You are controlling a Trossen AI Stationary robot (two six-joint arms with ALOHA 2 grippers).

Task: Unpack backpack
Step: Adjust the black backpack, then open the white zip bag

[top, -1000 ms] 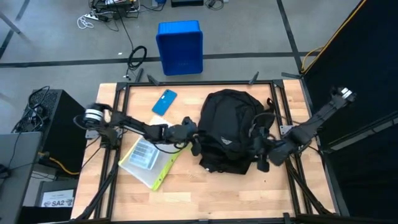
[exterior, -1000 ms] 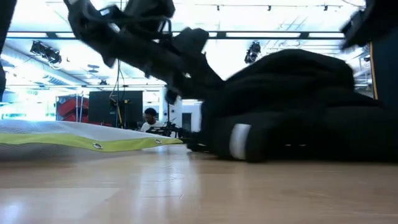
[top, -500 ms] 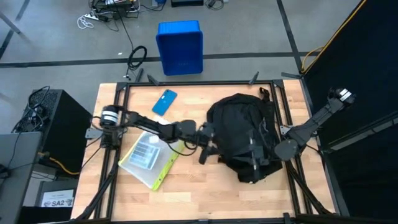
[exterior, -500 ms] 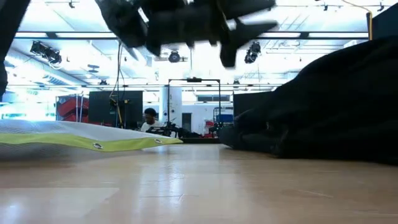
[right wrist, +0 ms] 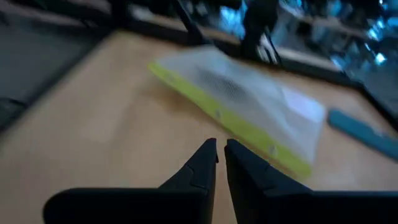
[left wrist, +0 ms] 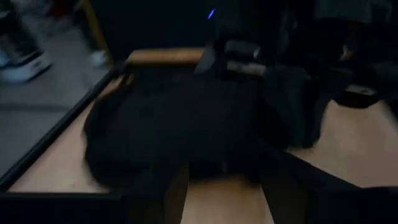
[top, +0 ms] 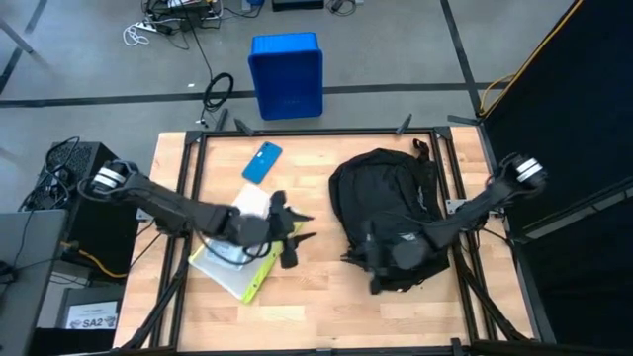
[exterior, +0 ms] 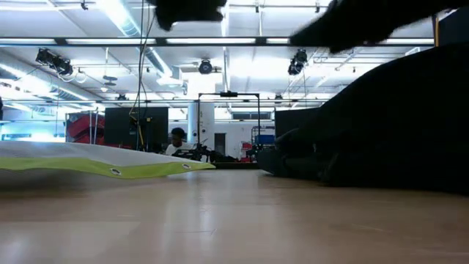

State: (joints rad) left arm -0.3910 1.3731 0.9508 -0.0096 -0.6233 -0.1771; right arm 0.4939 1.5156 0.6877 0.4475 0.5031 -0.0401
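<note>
The black backpack lies flat on the right half of the table, and it fills the left wrist view as a dark mound. My left gripper hovers open above the table a little to the backpack's left. Only bare wood shows between its fingers. My right arm reaches across the backpack's near part. Its gripper is at the backpack's near left corner, shut with nothing between the fingers, and it points over bare table toward the left.
A clear pouch with a yellow-green edge lies left of centre, partly under my left arm. A white sheet and a blue phone lie farther back. A blue bin stands on the floor beyond the far edge.
My left gripper first went right against the backpack's left side, then drew back left and rose. The backpack slid a little toward the right edge. My right gripper swept left across the backpack's near part, turning as it went.
</note>
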